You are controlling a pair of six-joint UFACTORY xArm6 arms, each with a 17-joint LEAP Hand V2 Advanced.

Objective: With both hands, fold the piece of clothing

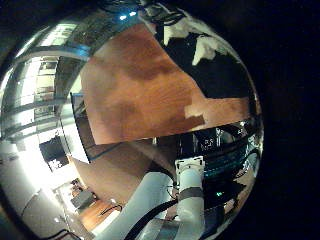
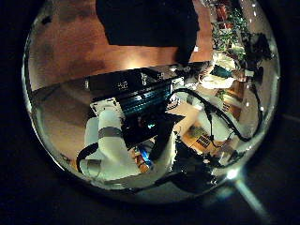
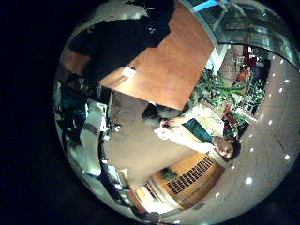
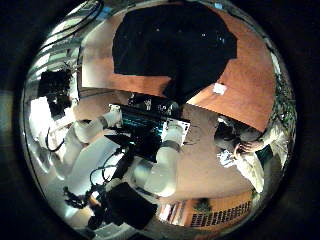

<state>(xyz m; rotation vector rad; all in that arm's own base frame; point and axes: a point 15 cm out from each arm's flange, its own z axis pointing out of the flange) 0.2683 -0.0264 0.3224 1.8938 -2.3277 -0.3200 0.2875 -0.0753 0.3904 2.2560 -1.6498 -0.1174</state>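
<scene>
A dark piece of clothing [image 4: 175, 45] lies spread out and a little rumpled on a wooden table [image 4: 252, 85]. It is large in the right thumb side view, so that palm is fairly close above it. It also shows as a dark piece of clothing [image 2: 150, 23] in the left thumb side view, far from that palm and lying near the table's edge. In the left little finger side view, parts of my left hand [image 1: 190, 35] show in front of the garment [image 1: 215, 70]; their curl is unclear. None of my right hand is visible in its views.
A small pale tag [image 4: 218, 88] lies on the bare table beside the garment. Both white arms [image 4: 160, 160] rise from a dark stand at the table's near edge. Bare tabletop [image 1: 140, 90] stretches wide beside the cloth.
</scene>
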